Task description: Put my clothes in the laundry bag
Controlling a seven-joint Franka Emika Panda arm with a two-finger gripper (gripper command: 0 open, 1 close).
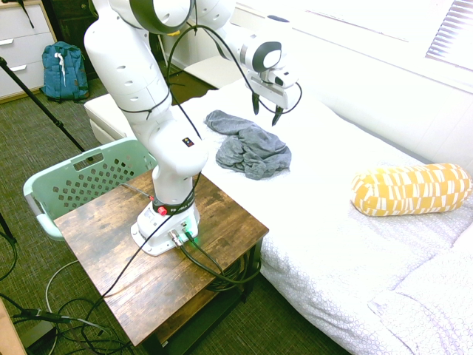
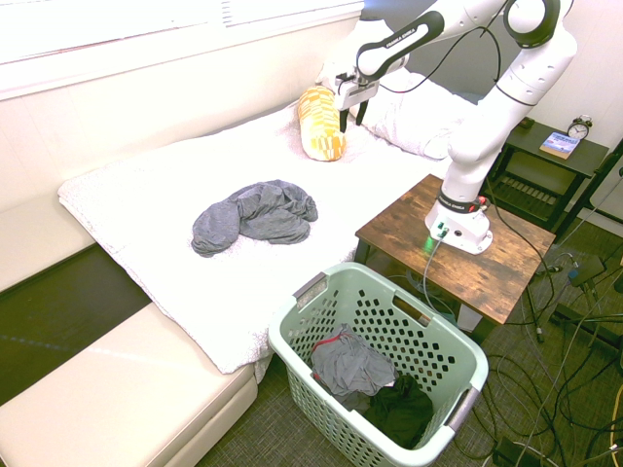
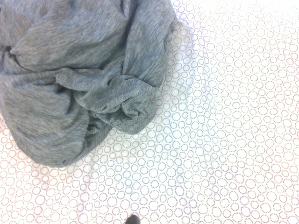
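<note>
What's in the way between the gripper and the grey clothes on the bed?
Nothing visible. The open gripper hangs above the bed, and only air shows between it and the grey clothes.

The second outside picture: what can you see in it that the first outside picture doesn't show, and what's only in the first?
Only the second outside picture shows the clothes inside the basket, grey and black, plus a little clock and a book on a dark table.

Only the first shows a blue backpack and white drawers.

Both show the grey clothes heap on the bed, the yellow pillow, the green basket and the robot's open pincer.
</note>
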